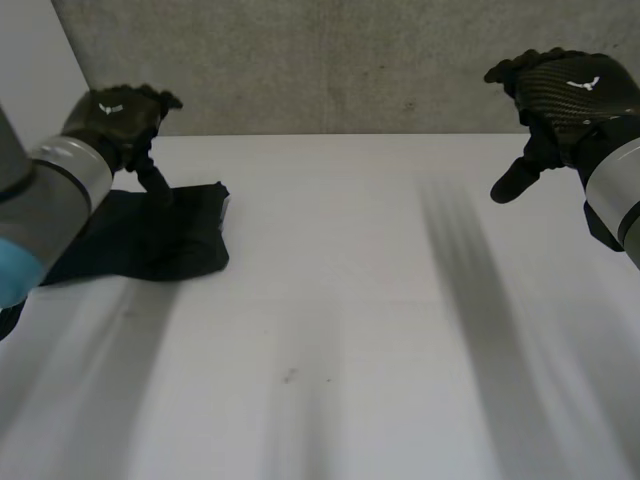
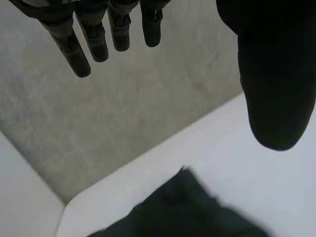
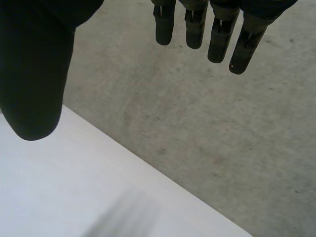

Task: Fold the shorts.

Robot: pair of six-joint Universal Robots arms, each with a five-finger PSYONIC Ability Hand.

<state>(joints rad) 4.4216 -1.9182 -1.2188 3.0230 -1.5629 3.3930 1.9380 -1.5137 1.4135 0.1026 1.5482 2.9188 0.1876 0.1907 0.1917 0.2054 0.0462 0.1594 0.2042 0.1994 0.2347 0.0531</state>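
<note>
The dark shorts (image 1: 150,240) lie at the left side of the white table (image 1: 350,320), near its far edge, as a compact and nearly rectangular bundle. From this shape I judge that at least one fold is done, but how many layers it has I cannot tell, because the left arm covers one part of the cloth. The left hand (image 1: 115,115) hangs above the far edge of the shorts. In its wrist view the fingers (image 2: 94,34) are straight and spread and grip nothing, with the cloth below them. Its thumb does not touch the cloth. The right hand (image 1: 565,95) is raised at the right side, well apart from the shorts, relaxed and empty. What is left is probably small: maybe one more fold or some smoothing of the bundle.
</note>
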